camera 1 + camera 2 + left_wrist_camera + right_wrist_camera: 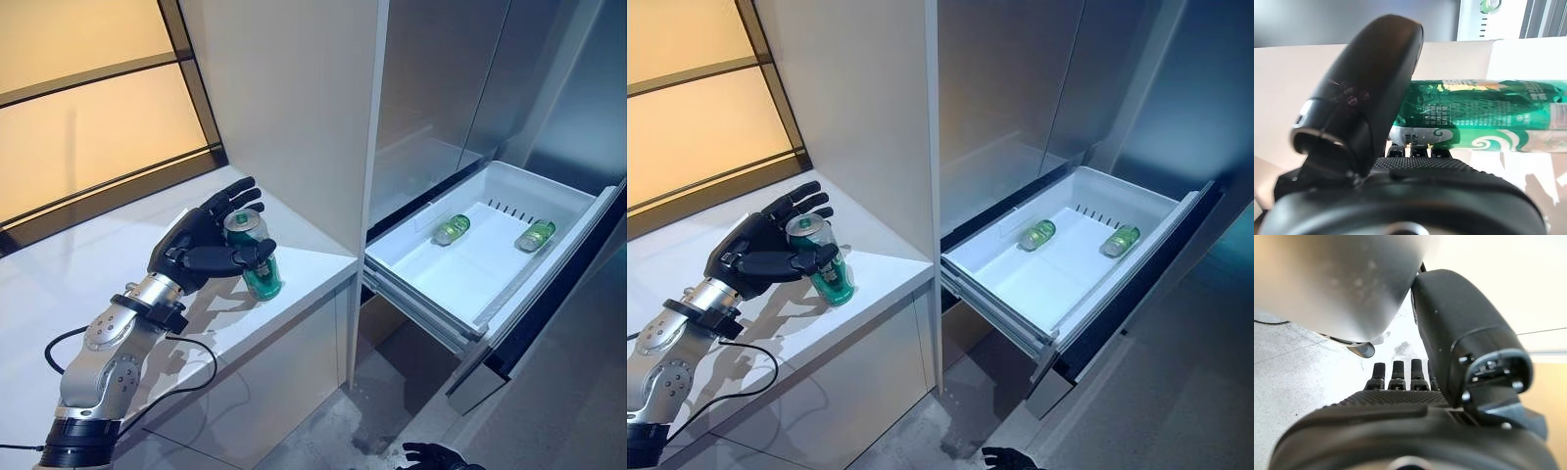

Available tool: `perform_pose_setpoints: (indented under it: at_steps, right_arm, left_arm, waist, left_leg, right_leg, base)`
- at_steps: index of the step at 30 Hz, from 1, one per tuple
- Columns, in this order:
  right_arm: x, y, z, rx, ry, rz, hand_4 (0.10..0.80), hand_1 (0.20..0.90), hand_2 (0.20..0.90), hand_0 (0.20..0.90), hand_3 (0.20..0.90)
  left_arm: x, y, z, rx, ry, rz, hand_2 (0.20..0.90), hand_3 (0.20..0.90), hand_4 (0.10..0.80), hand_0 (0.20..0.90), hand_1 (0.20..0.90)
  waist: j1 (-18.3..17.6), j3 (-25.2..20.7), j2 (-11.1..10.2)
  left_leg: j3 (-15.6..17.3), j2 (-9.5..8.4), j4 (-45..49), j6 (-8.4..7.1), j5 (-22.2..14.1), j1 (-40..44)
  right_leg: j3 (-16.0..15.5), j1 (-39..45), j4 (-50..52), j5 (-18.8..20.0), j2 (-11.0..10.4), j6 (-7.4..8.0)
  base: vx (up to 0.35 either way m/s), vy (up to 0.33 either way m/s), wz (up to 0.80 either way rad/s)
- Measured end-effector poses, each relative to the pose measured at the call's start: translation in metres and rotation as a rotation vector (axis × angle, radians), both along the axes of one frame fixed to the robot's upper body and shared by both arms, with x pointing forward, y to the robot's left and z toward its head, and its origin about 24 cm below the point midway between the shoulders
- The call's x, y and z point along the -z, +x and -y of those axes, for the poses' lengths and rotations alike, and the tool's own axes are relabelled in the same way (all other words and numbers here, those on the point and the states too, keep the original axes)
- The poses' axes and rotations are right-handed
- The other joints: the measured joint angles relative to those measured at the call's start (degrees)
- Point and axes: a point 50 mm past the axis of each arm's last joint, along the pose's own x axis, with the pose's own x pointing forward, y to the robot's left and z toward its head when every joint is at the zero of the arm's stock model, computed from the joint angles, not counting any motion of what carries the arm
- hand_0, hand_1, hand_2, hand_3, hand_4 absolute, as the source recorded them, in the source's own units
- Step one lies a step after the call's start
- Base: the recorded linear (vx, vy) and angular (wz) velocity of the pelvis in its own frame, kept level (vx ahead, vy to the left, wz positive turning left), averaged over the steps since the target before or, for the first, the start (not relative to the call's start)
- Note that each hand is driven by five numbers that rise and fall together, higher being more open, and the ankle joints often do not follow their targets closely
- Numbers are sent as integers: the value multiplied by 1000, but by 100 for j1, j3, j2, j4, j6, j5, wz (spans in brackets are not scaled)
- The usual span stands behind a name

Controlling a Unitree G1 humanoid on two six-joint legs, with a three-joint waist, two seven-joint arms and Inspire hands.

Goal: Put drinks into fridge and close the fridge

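Note:
A green drink can [257, 257] stands on the white counter [118, 264], close to its front corner. My left hand [201, 245] is at the can: the straight fingers [235, 196] reach behind its top and the thumb [1359, 98] lies across its front. The hand is open. To the right, the white fridge drawer [392, 257] is pulled out, with two green drinks lying in it [451, 229] [536, 235]. My right hand [436, 455] hangs low near the floor, open and holding nothing.
A tall white cabinet panel [304, 108] stands between the counter and the fridge. The fridge's grey outer doors rise behind the drawer. A dark-framed amber window [88, 117] runs behind the counter. Grey floor [568, 392] lies below the drawer.

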Motion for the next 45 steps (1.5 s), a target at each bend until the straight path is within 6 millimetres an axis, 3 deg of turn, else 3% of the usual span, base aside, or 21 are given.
perform_pose_setpoints:
  at_steps: [20,21,22,23,25,26,38,45]
  right_arm:
    - [0,0,1,1,-1,3,800,900,900,900,900]
    - [0,0,1,1,0,3,800,900,900,900,900]
    - [0,0,1,1,0,3,800,900,900,900,900]
    - [0,0,1,1,0,3,800,900,900,900,900]
    - [0,0,1,1,0,4,800,900,900,900,900]
    - [0,0,1,1,0,4,800,900,900,900,900]
    - [-4,6,-1,-24,6,68,800,900,900,900,900]
    - [-28,37,-24,-119,55,329,800,900,900,900,900]
  left_arm:
    - [7,5,-1,-19,44,-51,900,900,800,900,900]
    - [7,5,-1,-20,44,-52,811,796,696,811,811]
    - [7,5,-1,-21,42,-52,599,549,449,599,599]
    - [7,5,-1,-22,41,-52,542,483,383,542,542]
    - [7,5,-2,-30,30,-53,331,236,136,331,331]
    - [7,5,-2,-33,21,-54,300,200,100,300,300]
    - [14,6,5,15,-71,-95,300,200,100,300,300]
    - [13,4,14,89,-103,-68,300,200,100,300,300]
  waist:
    - [-16,-15,17]
    - [-17,-15,17]
    - [-18,-15,17]
    - [-18,-15,17]
    - [-18,-15,17]
    - [-19,-15,17]
    - [-29,-13,14]
    - [-215,19,-30]
  left_leg:
    - [113,14,16,0,0,0]
    - [124,14,17,1,0,0]
    - [140,15,18,1,0,0]
    - [147,15,18,1,0,0]
    - [171,17,19,1,0,-1]
    - [178,18,19,1,0,0]
    - [241,23,11,3,-1,19]
    - [273,26,20,4,0,-2]
  right_leg:
    - [147,-57,0,42,28,-6]
    - [153,-60,0,46,29,-9]
    - [160,-63,0,49,30,-10]
    - [164,-65,0,51,31,-10]
    - [181,-75,0,56,33,-5]
    - [189,-77,0,58,34,-4]
    - [285,-97,-1,73,47,14]
    - [314,-161,-1,118,52,-26]
  base:
    - [7,-2,-2]
    - [12,-1,-4]
    - [8,-1,-3]
    - [9,0,-4]
    - [10,-1,-5]
    - [10,0,-5]
    - [3,1,-4]
    - [-11,-2,-1]
